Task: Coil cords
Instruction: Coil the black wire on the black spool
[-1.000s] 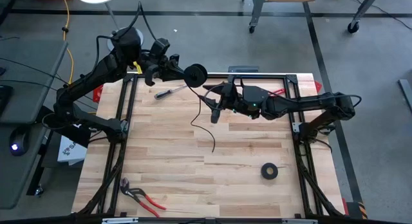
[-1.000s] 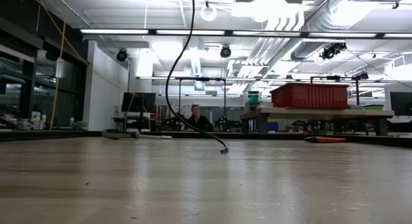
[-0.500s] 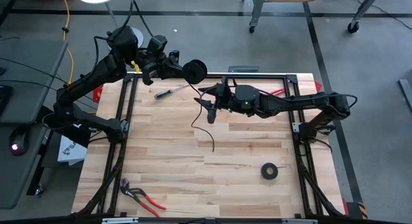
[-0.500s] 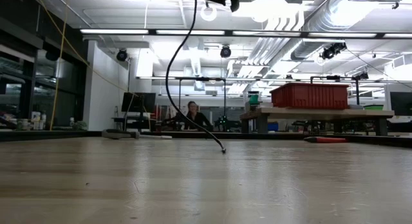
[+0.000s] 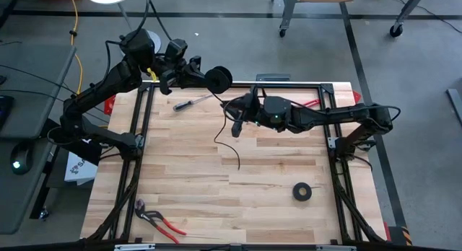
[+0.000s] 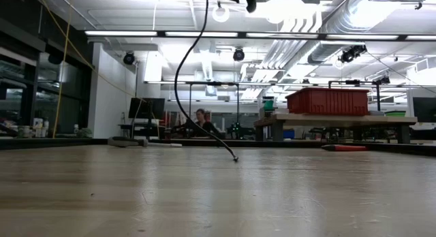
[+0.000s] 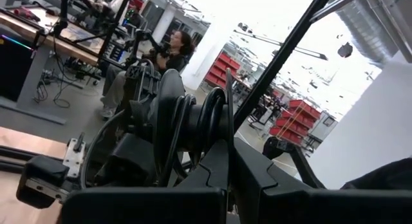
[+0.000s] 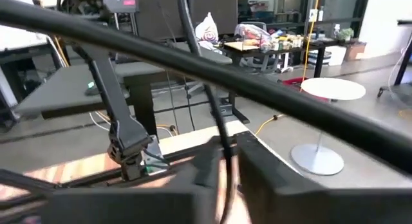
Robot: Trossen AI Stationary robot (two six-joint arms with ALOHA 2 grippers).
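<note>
Grey floor (image 5: pixel 216 2) — ceiling strip lights (image 6: pixel 126 33)

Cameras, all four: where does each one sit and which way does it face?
High: overhead, straight down; both arms, left hand holding the coil, right hand.
Low: tabletop level, facing the room; cord tail.
Left wrist: behind its fingers, facing the coil.
Right wrist: past its fingers closed on the cord.
High and low views share the tail.

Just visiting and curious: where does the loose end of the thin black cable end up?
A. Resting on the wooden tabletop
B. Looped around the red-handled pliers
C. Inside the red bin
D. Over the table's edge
A: the thin black cable hangs down and its tip touches the wooden tabletop.
</note>
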